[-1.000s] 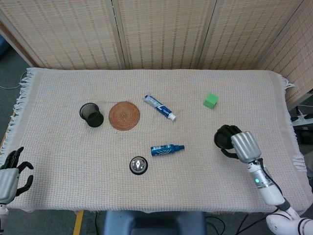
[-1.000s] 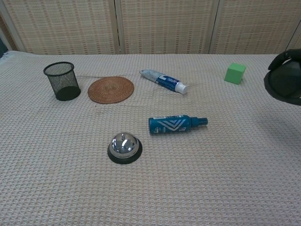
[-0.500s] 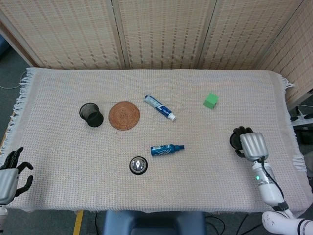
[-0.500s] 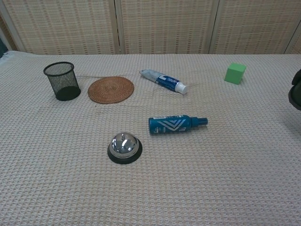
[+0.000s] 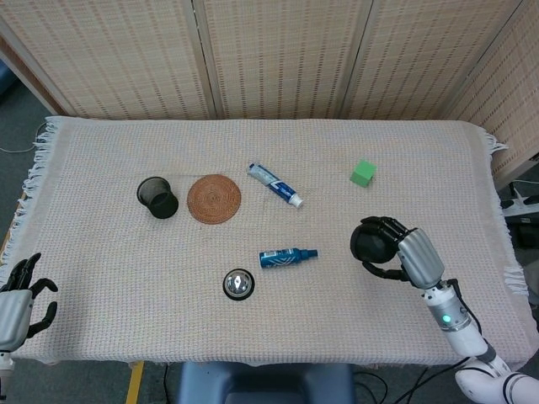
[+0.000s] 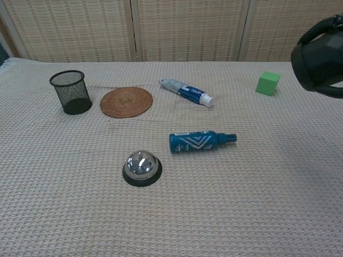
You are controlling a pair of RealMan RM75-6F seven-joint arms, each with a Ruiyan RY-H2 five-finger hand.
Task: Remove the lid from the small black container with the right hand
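The small black mesh container (image 5: 157, 197) (image 6: 71, 92) stands upright at the left of the table with its top uncovered. My right hand (image 5: 394, 250) hovers above the right side of the table, far from the container. Its dark fingers curl around a round black lid (image 5: 369, 243) about as wide as the container. In the chest view this lid (image 6: 317, 58) shows large at the upper right edge, raised off the cloth. My left hand (image 5: 17, 300) hovers at the table's front left corner, fingers apart, holding nothing.
A woven round coaster (image 5: 214, 199) lies beside the container. A toothpaste tube (image 5: 274, 184), a blue spray bottle (image 5: 287, 256), a silver call bell (image 5: 238, 284) and a green cube (image 5: 363, 173) lie on the cloth. Wicker screens stand behind the table.
My right hand drew back to the right and down half a second ago. It has now swung left and up with the black lid, which looms larger in the chest view.
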